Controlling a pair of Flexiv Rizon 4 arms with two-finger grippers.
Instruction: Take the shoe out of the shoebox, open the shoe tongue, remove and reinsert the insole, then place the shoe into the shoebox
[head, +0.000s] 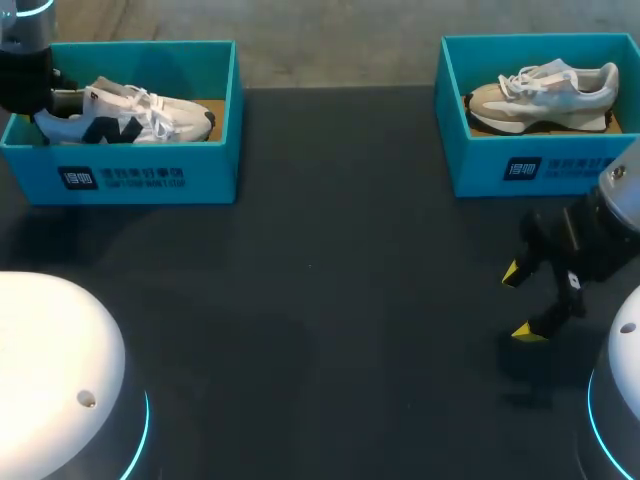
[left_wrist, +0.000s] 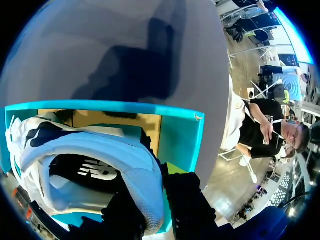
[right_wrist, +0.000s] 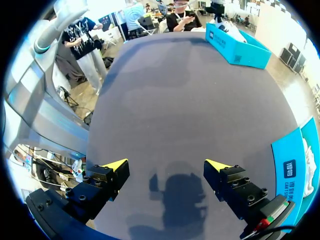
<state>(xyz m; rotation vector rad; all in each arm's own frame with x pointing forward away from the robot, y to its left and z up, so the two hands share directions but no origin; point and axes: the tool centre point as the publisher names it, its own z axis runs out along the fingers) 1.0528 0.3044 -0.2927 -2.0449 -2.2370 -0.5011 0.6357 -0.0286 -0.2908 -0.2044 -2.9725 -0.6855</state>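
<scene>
The left gripper (head: 62, 100) has its fingers closed narrow on the heel of the white shoe (head: 130, 115) — one inside the collar, one outside, which I judge a good hold for lowering it into the box. The shoe is in the blue shoebox (head: 140, 178) at ten o'clock. The right gripper (right_wrist: 166, 166) hangs wide open over the table (head: 330, 300) at four o'clock — probably idle while the left one puts the shoe in.
</scene>
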